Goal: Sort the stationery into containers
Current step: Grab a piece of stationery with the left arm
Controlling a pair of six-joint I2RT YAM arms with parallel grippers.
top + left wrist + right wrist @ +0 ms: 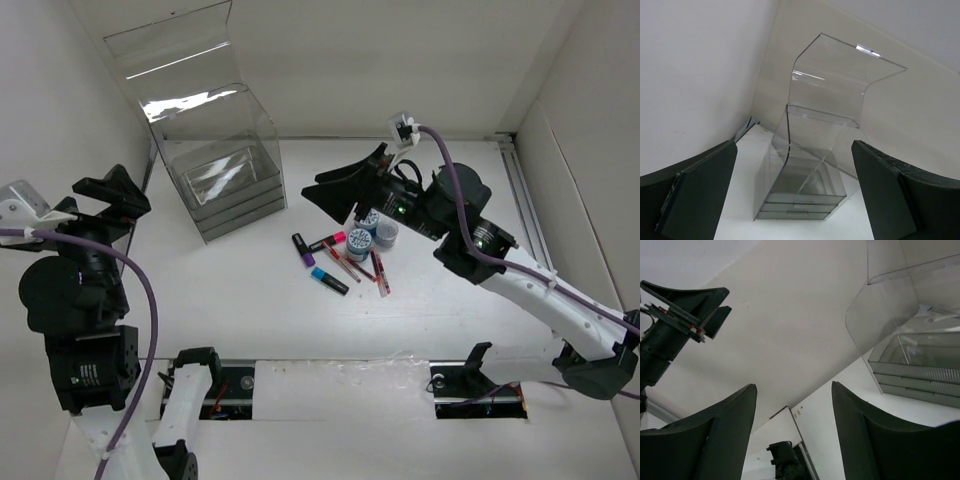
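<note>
The stationery lies in a small pile mid-table: a purple-capped marker [302,249], a pink-capped one [328,241], a blue-capped one [328,280], thin red pens [346,262] and blue-white rolls [360,240]. My right gripper [326,190] [794,387] hangs just behind the pile, pointing left, its jaws apart with nothing between them. The clear organizer [222,182] [805,186] [920,372] stands at the back left, with its tall lid [840,85] raised over stacked drawers. My left gripper [116,196] [794,150] is open, raised at the far left and facing the organizer. Neither wrist view shows the pile.
White walls close in the table on the left, back and right. A metal rail [525,200] runs along the right wall. The arm mounts [210,385] [470,385] sit at the near edge. The left arm [675,325] shows in the right wrist view.
</note>
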